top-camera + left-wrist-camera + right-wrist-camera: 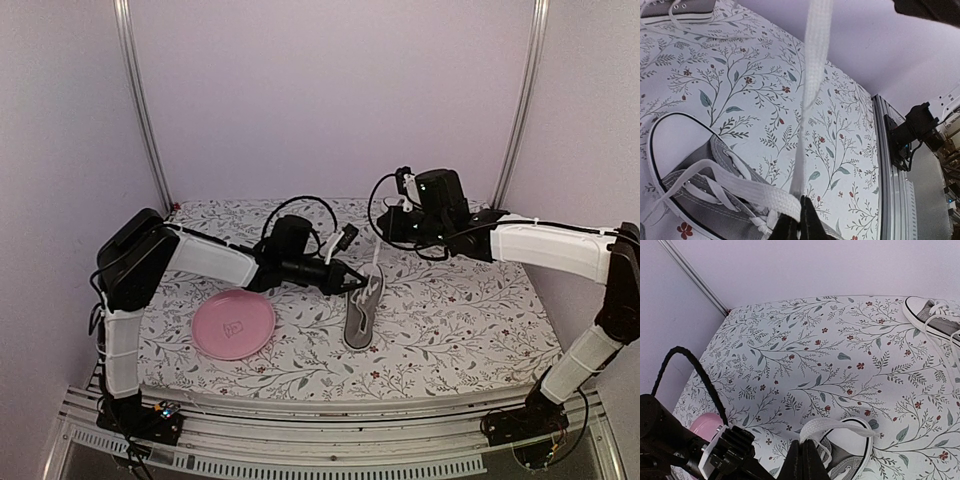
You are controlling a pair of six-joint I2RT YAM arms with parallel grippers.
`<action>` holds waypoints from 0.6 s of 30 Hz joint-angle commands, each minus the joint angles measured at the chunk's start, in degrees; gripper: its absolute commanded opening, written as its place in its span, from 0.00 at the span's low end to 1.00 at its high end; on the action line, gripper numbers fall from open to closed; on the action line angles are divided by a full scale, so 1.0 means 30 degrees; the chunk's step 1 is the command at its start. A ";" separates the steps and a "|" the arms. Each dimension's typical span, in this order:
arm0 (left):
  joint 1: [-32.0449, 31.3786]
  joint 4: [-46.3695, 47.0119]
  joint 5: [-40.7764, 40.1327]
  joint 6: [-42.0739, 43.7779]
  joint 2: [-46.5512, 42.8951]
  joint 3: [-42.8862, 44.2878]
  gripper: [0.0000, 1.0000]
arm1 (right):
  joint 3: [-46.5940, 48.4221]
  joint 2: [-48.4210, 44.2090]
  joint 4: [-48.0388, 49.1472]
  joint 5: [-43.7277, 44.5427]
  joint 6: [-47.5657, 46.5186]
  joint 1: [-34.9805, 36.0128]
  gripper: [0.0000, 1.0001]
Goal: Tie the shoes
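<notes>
One grey sneaker (362, 312) lies mid-table, toe toward the back. My left gripper (352, 283) is shut on a white lace at the shoe; in the left wrist view the closed fingertips (799, 220) pinch the lace (812, 60) beside the shoe (705, 197), and the lace runs taut upward. My right gripper (388, 232) is above and behind the shoe, shut on the other lace end (840, 426); its gripper (810, 452) sits over the white toe cap (856, 442). The second sneaker (936, 315) lies further off; it also shows in the left wrist view (687, 6) and is hidden in the top view.
A round pink plate (233, 325) lies to the left of the shoe, near the front; its edge shows in the right wrist view (702, 426). The left arm's black wrist and cable (690, 450) sit close to my right gripper. Metal frame posts (140, 100) stand at the back corners.
</notes>
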 commanded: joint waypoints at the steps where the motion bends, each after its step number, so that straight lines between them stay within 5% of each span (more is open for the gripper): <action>1: 0.0367 0.0213 0.0958 0.0130 0.0434 0.0457 0.04 | 0.0467 0.0544 0.1626 -0.1080 -0.0717 -0.0054 0.02; 18: 0.0457 0.0104 0.0772 -0.0134 0.1135 0.1382 0.18 | 0.0465 0.0731 0.2007 -0.2357 -0.0678 -0.0166 0.02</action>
